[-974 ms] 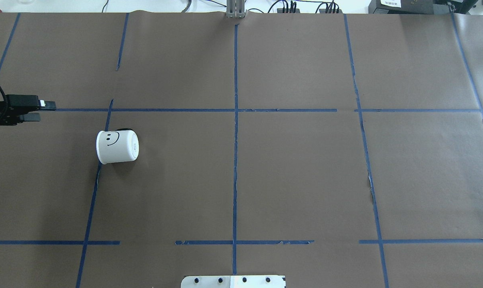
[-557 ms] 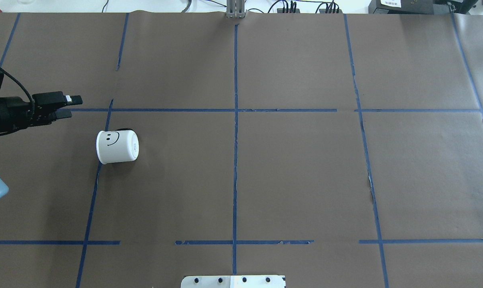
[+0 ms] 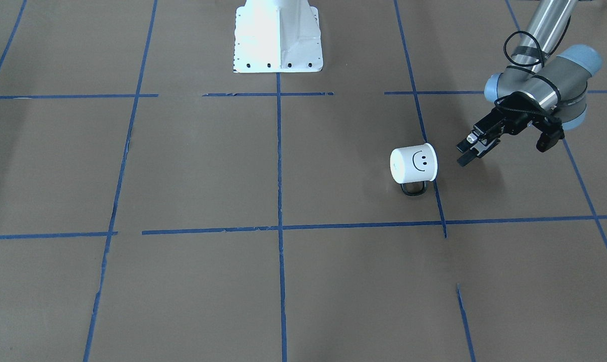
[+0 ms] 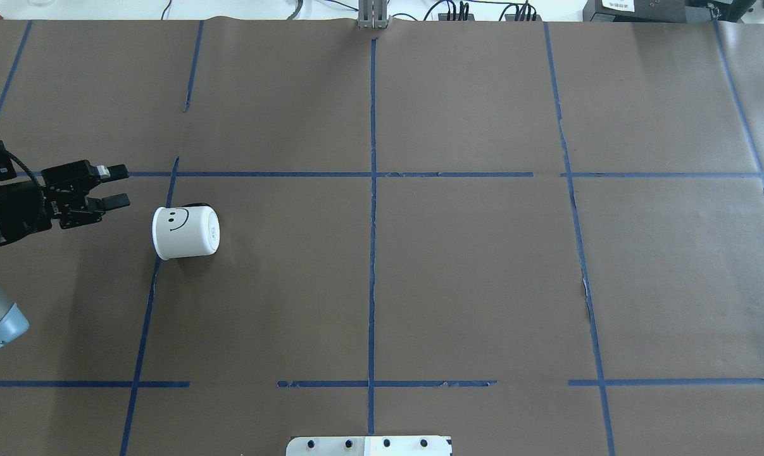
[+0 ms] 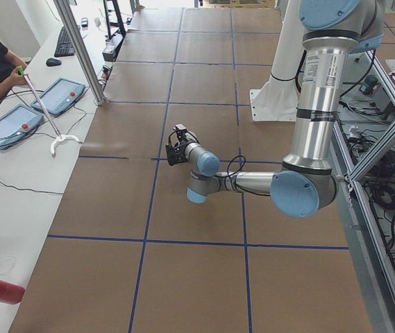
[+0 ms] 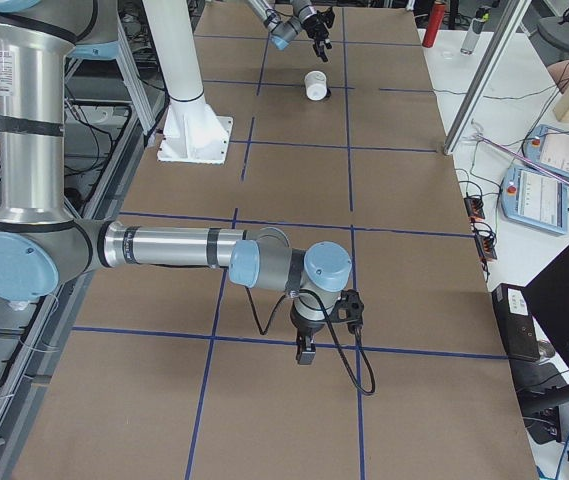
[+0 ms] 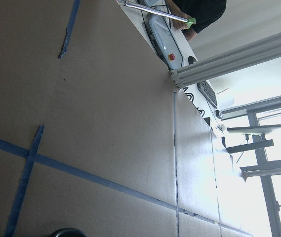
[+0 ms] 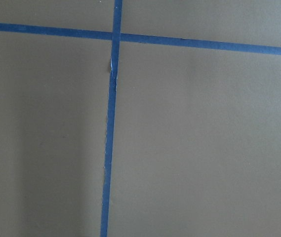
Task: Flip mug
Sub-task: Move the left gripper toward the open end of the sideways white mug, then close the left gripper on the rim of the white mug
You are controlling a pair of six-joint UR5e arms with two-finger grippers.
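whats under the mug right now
The mug lies on its side on the brown paper, its rim end over a blue tape line. Its handle juts out sideways. The strip beneath its body is hidden.

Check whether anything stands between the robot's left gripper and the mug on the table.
Nothing visible does. The left gripper, jaws apart, is beside the mug without touching it. The gap between them shows only bare brown paper and flat blue tape, in both the overhead and front views.

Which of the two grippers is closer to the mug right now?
The left gripper: it is open, just beside the mug, not touching it. The right gripper hangs far off toward the opposite end of the table.
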